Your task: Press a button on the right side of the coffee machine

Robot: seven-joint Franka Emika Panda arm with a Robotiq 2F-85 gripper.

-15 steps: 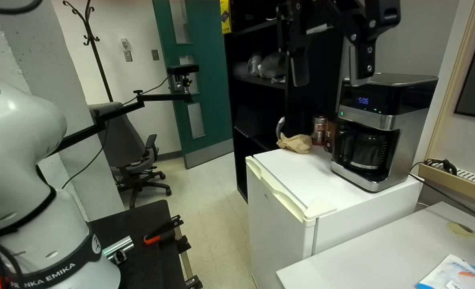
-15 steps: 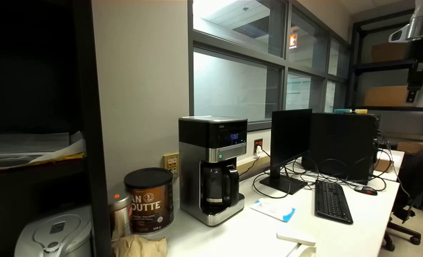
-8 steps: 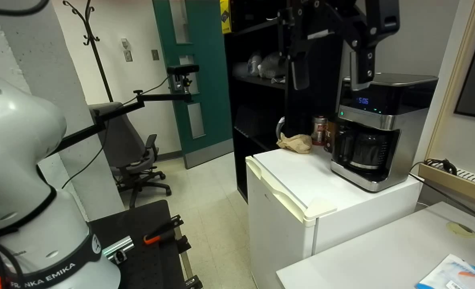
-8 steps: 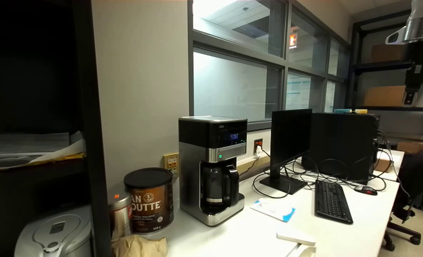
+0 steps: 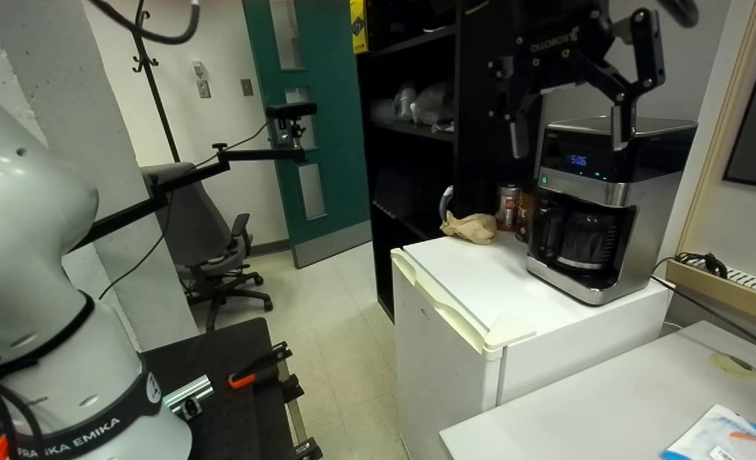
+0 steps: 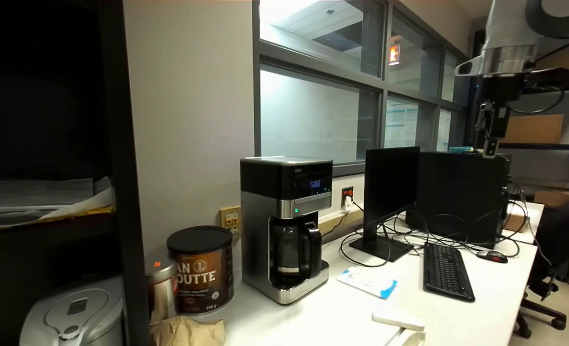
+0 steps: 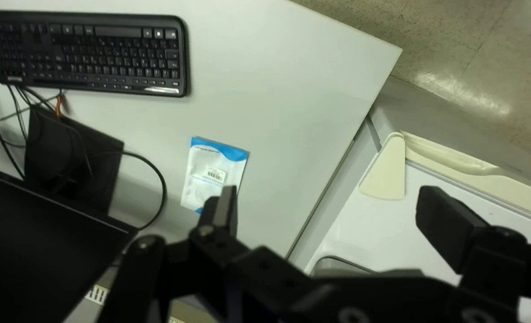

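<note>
The desk (image 7: 292, 134) looks smooth and matt. Beyond one edge, the fridge (image 5: 493, 281) is smooth, the coffee maker (image 5: 614, 195) satin metal and glossy plastic, the bag (image 5: 470, 228) crumpled paper. Inward from that edge lie a shiny plastic packet (image 7: 214, 175) and a matt plastic keyboard (image 7: 88, 56).

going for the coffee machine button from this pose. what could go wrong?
The gripper is open, so it might press the wrong spot; single buttons are too small to make out here.
The carafe handle sticks out below the lit display, so coming in low could knock it.
The monitor stands near the coffee machine, so the gripper may clip it on the way over.
</note>
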